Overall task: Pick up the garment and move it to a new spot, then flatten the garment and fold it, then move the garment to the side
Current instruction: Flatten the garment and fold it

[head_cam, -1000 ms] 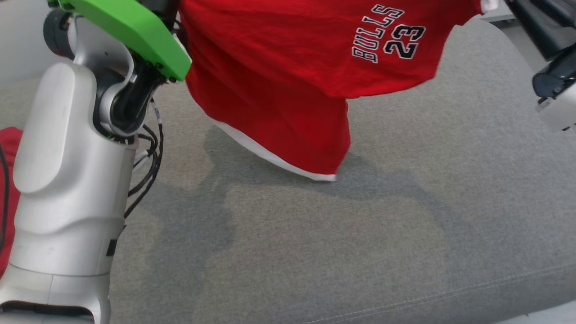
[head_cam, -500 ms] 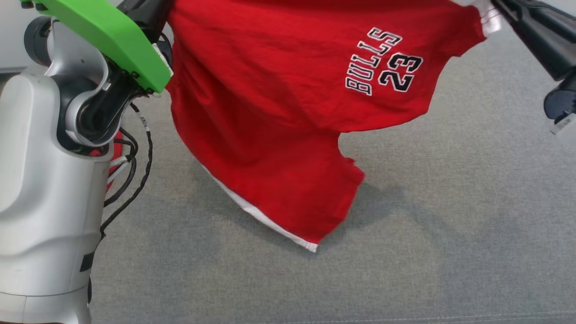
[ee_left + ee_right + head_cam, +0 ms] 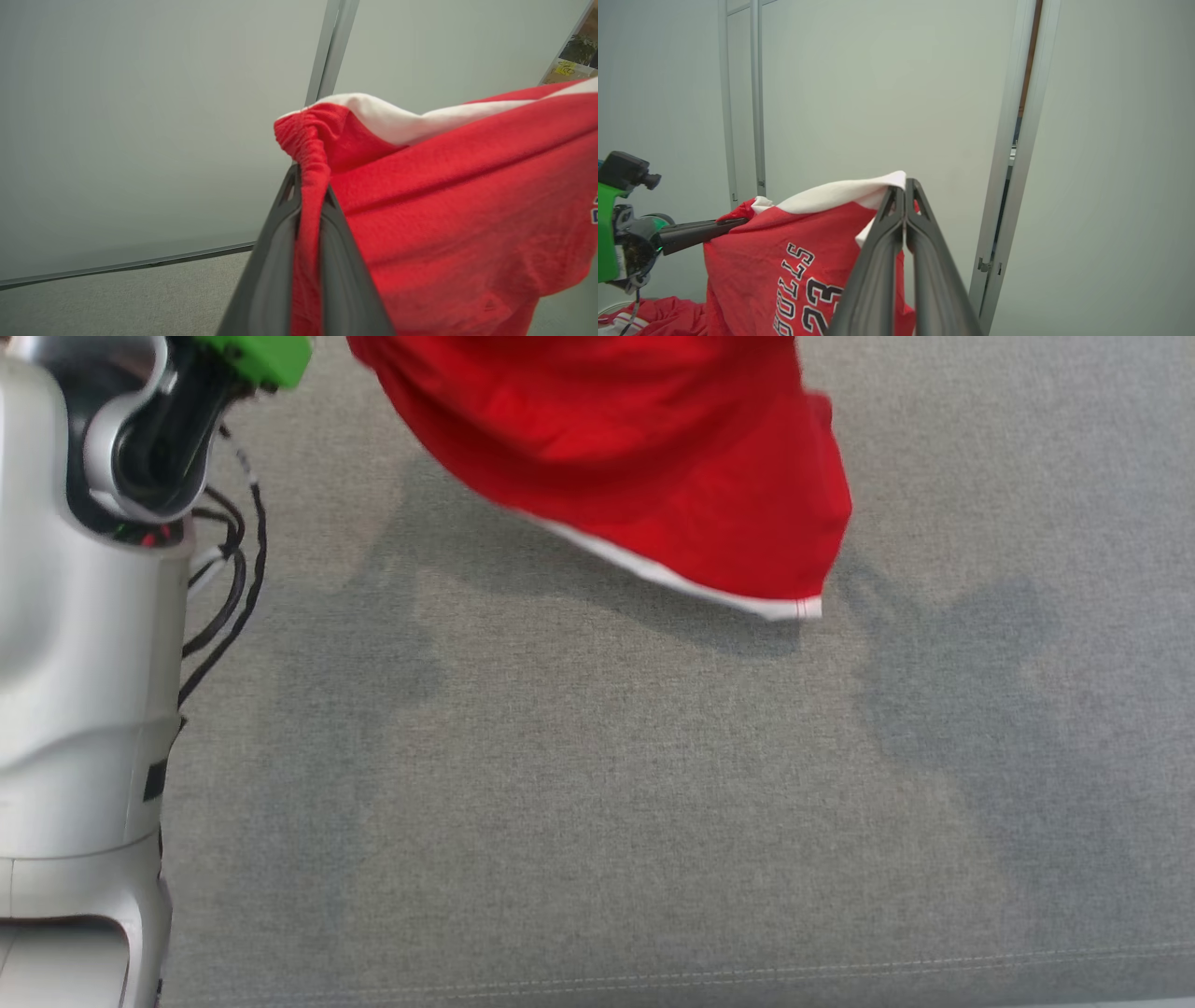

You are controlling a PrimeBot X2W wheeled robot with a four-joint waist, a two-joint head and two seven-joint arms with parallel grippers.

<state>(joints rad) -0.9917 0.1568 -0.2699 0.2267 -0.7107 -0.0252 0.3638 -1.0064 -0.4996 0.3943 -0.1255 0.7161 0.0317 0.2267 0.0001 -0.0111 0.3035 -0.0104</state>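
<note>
The garment [image 3: 653, 467] is red with white trim and black "BULLS 23" lettering [image 3: 803, 284]. It hangs in the air above the grey cushioned surface [image 3: 597, 803], its white hem [image 3: 709, 588] lowest. My left gripper [image 3: 308, 186] is shut on one bunched red edge of the garment [image 3: 444, 210]. At the opposite white-edged corner my right gripper [image 3: 905, 186] is shut on the garment [image 3: 752, 275]. The cloth is stretched between the two. The right wrist view also shows the left gripper's dark fingers [image 3: 700, 231] at the far corner.
My pale left forearm [image 3: 84, 644] with loose black cables [image 3: 229, 588] stands at the left of the head view. More red cloth [image 3: 663, 315] lies low at the left in the right wrist view. Pale wall panels with metal frames [image 3: 1013, 140] stand behind.
The head view has tilted down, so the garment's upper part and both grippers have left it. The garment's hanging lower part has swung to the right and sits higher in the picture.
</note>
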